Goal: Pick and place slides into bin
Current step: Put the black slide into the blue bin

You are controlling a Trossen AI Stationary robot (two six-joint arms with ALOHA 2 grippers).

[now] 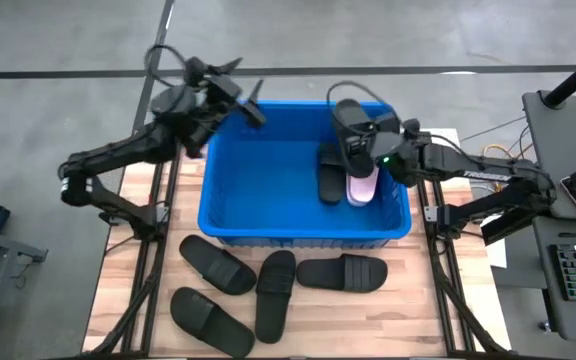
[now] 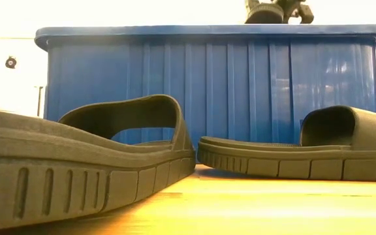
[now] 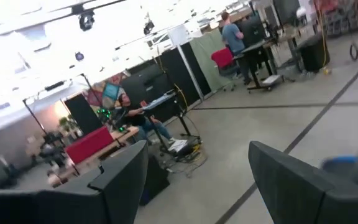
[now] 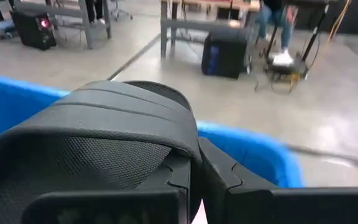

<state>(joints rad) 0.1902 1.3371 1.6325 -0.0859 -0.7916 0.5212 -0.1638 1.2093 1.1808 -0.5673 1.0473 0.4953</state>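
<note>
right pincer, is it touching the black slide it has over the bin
Touching. The right wrist view shows the right pincer clamped on the black slide, no gap; the high view shows it above the bin.

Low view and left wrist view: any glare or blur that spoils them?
Low view: the background above the bin is blown out white, and the nearest slide is softly focused. Left wrist view: motion-blurred throughout, ceiling lights washed out, with the left gripper open.
</note>
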